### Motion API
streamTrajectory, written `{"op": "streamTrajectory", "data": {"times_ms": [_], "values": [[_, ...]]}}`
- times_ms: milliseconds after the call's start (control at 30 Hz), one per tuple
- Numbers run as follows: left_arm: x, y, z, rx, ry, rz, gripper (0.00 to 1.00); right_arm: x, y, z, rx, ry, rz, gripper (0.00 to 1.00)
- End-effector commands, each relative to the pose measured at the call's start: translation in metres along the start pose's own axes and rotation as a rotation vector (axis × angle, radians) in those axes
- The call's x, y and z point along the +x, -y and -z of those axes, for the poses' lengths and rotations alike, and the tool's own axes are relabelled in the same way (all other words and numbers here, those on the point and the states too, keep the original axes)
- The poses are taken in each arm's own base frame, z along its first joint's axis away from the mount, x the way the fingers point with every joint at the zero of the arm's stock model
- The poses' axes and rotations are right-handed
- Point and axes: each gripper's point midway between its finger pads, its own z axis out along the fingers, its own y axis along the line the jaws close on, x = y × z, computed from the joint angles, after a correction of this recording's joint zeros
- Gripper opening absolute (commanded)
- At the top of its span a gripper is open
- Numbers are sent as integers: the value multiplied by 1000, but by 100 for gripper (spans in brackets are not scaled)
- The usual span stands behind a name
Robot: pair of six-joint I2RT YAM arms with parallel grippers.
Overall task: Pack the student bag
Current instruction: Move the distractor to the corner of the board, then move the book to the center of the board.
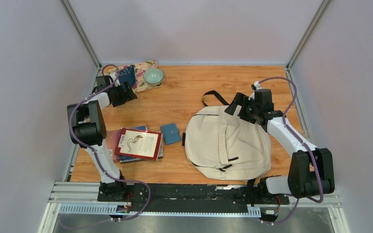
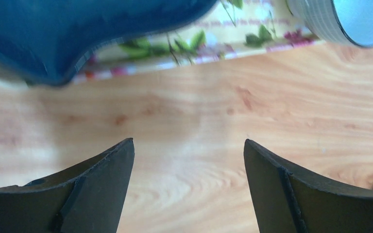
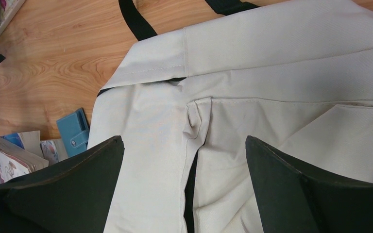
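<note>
wood table, limp student bag: your right tool, jaws apart above it, may just drag fabric; left tool also apart, empty.

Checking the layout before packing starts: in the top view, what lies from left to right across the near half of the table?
From the left: stack of books with a red-and-white cover on top → small blue wallet with a snap tab → large cream fabric backpack with black straps.
</note>
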Motion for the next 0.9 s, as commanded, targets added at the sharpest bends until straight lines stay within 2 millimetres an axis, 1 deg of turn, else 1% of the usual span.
{"op": "streamTrajectory", "data": {"times_ms": [0,33,67,100,133,200,233,267,300,333,400,433,500,533,600,633,700,733,800,833,867], "values": [[-22,36,43,68,97,47,91,-18,-21,6,-75,51,13,99],[-27,49,57,86,130,32,91,-18,-22,7,-80,50,11,99],[-12,50,60,84,114,41,91,-18,-23,9,-85,52,11,99],[-7,51,65,56,120,32,91,-16,-22,9,-85,50,9,99],[-1,68,76,77,130,-3,90,-15,-23,10,-89,47,10,99],[9,84,87,86,123,-60,91,-14,-22,12,-90,52,10,99],[19,109,99,134,127,-103,91,-14,-22,13,-91,53,11,99],[28,121,106,154,111,-117,91,-14,-22,13,-91,55,7,99],[31,129,113,168,121,-125,91,-13,-23,14,-94,55,9,99],[54,165,124,242,105,-194,91,-12,-23,15,-95,56,6,99],[76,186,135,268,91,-223,91,-11,-24,15,-99,55,4,99],[107,208,143,330,50,-230,91,-11,-23,16,-97,54,5,99],[137,229,151,414,13,-241,91,-10,-22,16,-92,52,2,99],[163,237,154,432,-34,-257,90,-10,-22,17,-88,51,-1,99],[187,238,154,423,-76,-265,90,-8,-22,17,-91,47,-6,99],[207,240,156,435,-119,-277,90,-8,-23,18,-99,48,-9,99],[223,239,156,437,-147,-279,90,-5,-23,18,-100,43,-12,99],[236,234,156,431,-172,-281,90,-5,-23,19,-99,45,-13,99],[245,228,154,421,-177,-268,90,-3,-22,19,-96,42,-16,99],[255,220,152,410,-194,-262,89,-3,-21,19,-93,42,-19,99],[258,216,150,397,-199,-258,89,-2,-21,19,-92,41,-20,99]]}}
